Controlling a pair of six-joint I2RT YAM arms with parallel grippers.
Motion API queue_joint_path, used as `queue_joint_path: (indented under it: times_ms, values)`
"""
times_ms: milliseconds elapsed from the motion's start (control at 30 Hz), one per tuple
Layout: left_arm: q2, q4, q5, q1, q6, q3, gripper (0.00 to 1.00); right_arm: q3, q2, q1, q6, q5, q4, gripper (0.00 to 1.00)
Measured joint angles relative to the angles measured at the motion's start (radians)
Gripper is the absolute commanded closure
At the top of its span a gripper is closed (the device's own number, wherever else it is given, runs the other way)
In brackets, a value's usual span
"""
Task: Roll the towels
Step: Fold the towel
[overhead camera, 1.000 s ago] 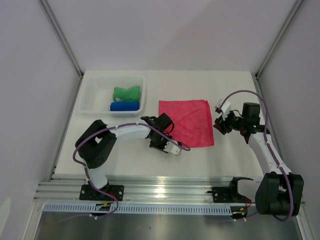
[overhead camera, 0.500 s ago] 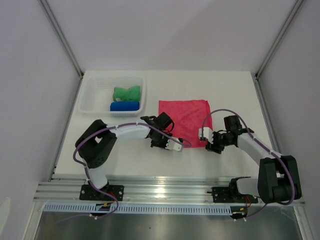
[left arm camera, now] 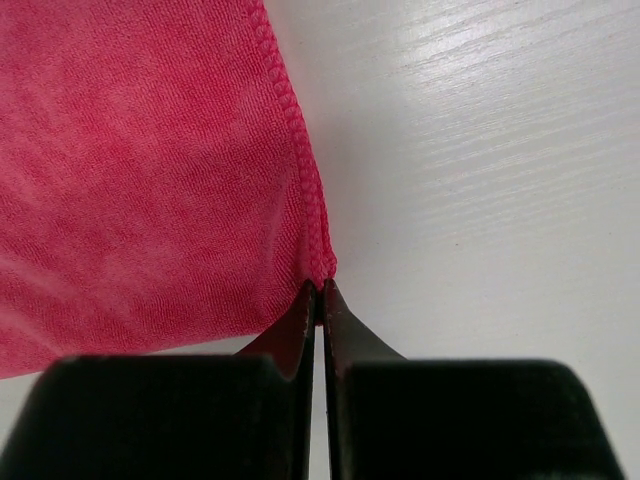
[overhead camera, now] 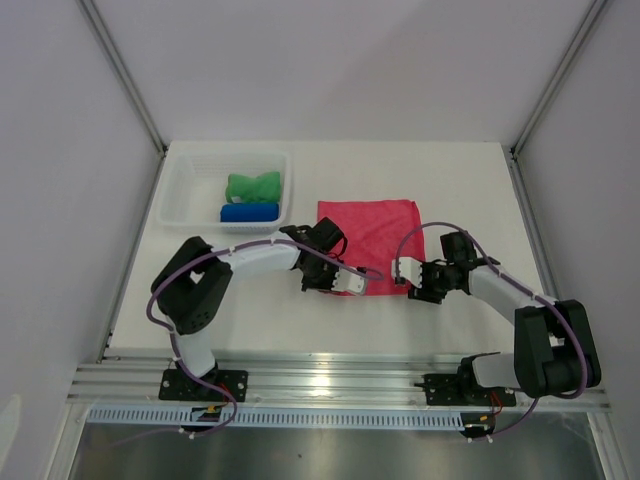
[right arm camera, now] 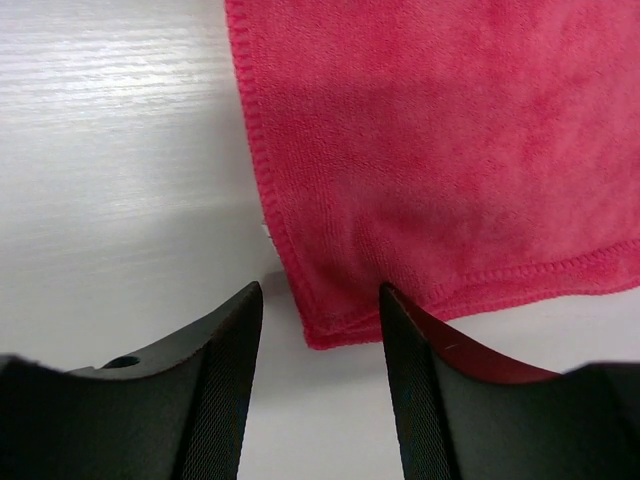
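The pink towel lies flat on the white table. My left gripper is at its near left corner; in the left wrist view the gripper is shut, pinching the hemmed corner of the towel. My right gripper is at the near right corner; in the right wrist view it is open, with the towel's corner between its fingers, low over the table. The green towel and the blue towel lie in the basket.
The white plastic basket stands at the back left of the table. Grey walls and metal frame posts close in the table on the left, right and back.
My right arm has swung in from the right and come down to the pink towel's near right corner. My left gripper has shifted slightly at the near left corner.
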Motion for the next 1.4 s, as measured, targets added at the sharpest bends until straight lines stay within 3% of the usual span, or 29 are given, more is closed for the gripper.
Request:
queue_joint_path:
  times_ms: [67,533,767,1000,1400]
  values:
    - [0.004,-0.008,0.006,0.003,-0.006,0.009,0.99,-0.002,0.0,0.0,0.002,0.013,0.017,0.5]
    - [0.013,-0.049,0.072,0.041,-0.075,0.047,0.99,-0.013,0.012,0.008,-0.024,0.056,0.048,0.99]
    - [0.013,-0.082,0.121,0.074,-0.15,0.066,0.99,-0.009,-0.036,0.02,-0.018,0.043,-0.057,1.0]
    - [-0.015,-0.147,0.162,0.095,-0.222,0.068,0.99,0.073,-0.095,0.084,0.014,0.004,-0.286,1.0]
    - [-0.198,-0.341,0.269,0.105,-0.259,0.056,0.99,0.243,-0.173,0.154,0.11,-0.108,-0.721,1.0]
